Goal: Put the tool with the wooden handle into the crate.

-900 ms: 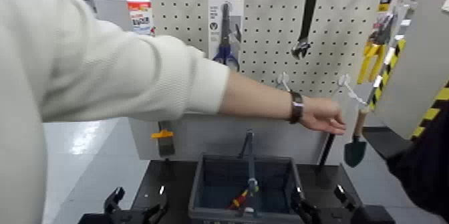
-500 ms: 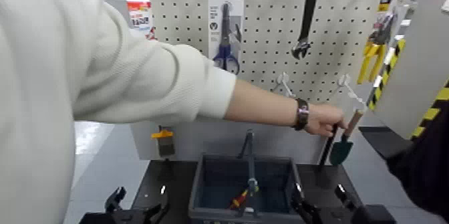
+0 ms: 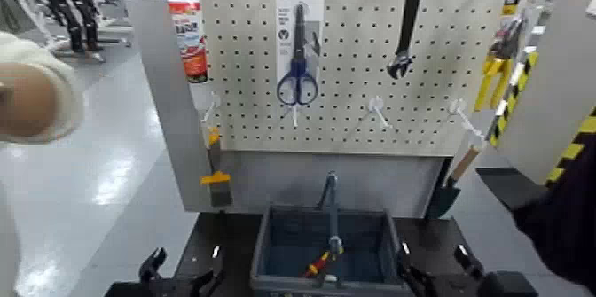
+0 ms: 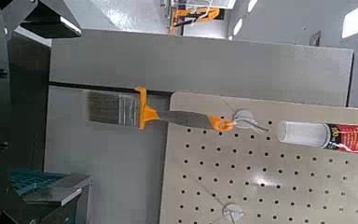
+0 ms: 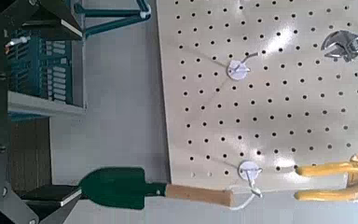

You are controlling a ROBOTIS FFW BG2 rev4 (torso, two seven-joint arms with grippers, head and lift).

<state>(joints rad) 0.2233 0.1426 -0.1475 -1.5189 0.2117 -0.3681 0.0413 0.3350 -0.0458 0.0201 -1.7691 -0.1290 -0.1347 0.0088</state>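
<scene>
The trowel (image 3: pixel 450 182), with a dark pointed blade and a tan wooden handle, hangs by its cord from a white hook at the pegboard's lower right and is tilted. It also shows in the right wrist view (image 5: pixel 158 189). The dark grey-blue crate (image 3: pixel 266 249) with a hoop handle stands below the board, between my grippers, and its slotted side shows in the right wrist view (image 5: pixel 37 70). My left gripper (image 3: pixel 184 276) is open and empty at the crate's left. My right gripper (image 3: pixel 435 274) is open and empty at the crate's right, below the trowel.
The pegboard holds packaged blue-handled scissors (image 3: pixel 299 48), a black wrench (image 3: pixel 406 30), a tube (image 3: pixel 188 30), an orange-banded paintbrush (image 3: pixel 216 176) and yellow pliers (image 3: pixel 493 68). A red and yellow tool (image 3: pixel 321 263) lies in the crate. A person's sleeve and hand (image 3: pixel 34 88) are at the far left.
The person's arm, which reached across the board to the trowel, has drawn back to the far left. The trowel still hangs on its hook. My right gripper has just begun to move, slightly to the right; my left has not moved.
</scene>
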